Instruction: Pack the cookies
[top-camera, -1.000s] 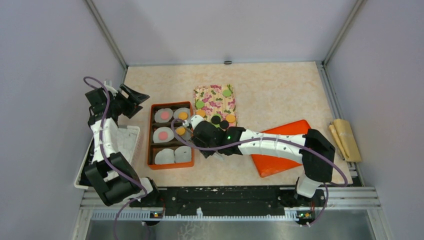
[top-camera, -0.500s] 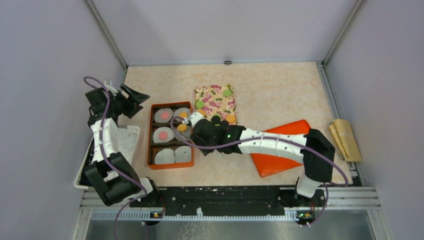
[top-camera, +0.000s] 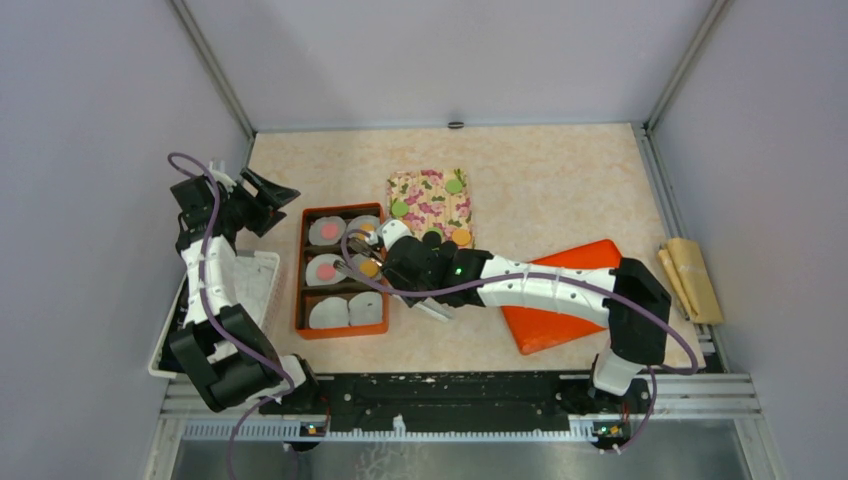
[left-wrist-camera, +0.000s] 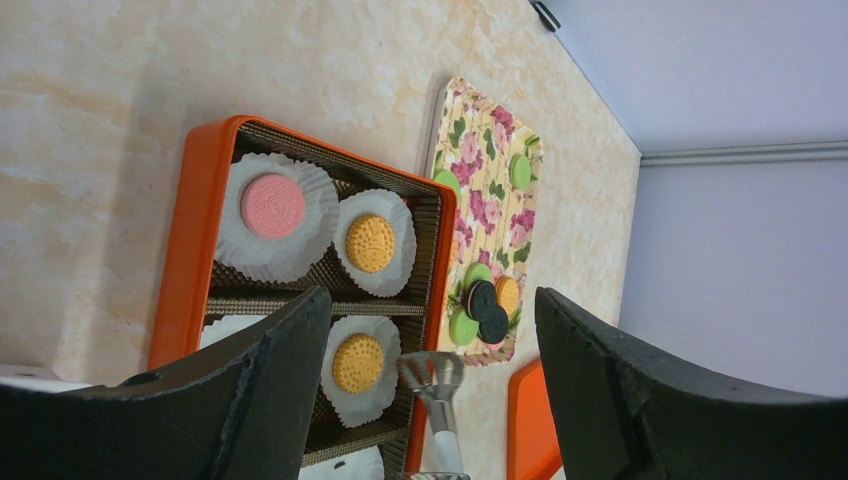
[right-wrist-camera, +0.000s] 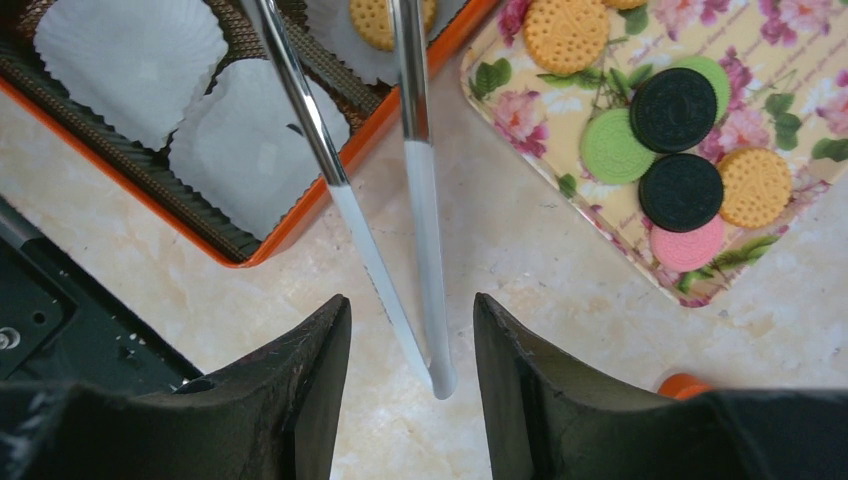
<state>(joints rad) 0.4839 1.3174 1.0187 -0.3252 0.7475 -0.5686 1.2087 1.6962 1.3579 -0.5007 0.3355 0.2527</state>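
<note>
Orange box (left-wrist-camera: 183, 270), as the top view shows it, lies on the bench (top-camera: 560, 190) at 9 o'clock of the floral tray (left-wrist-camera: 488, 200), with six white liners (right-wrist-camera: 130, 55) in three rows. Finding: four liners are filled. The row at the 12 o'clock end carries a pink cookie (left-wrist-camera: 272, 205) and an orange one (left-wrist-camera: 370, 243). The middle row carries a second pink (top-camera: 326, 272) and a second orange (left-wrist-camera: 358, 362). The two liners at the 6 o'clock end are bare. The other cookies (right-wrist-camera: 680, 190) lie on the tray: a cluster of orange, green, black and pink discs at its 6 o'clock end, and two green ones apart toward 12 o'clock. Right claw (right-wrist-camera: 410, 305): closed on the handle end of metal tongs (right-wrist-camera: 422, 230), whose arms stand apart with no cookie seen in them. Their tips hover over the box's middle row, beside the second orange cookie. Left claw (left-wrist-camera: 430, 295): spread wide, holding nothing, between 10 and 11 o'clock of the box and clear of it. The lid (top-camera: 540, 330) lies at 4 o'clock of the tray, partly under the right arm. Assessment: packing is about two-thirds done by liner count. Two liners want filling, and the lid is not yet fitted, if closing is part of the job.
</note>
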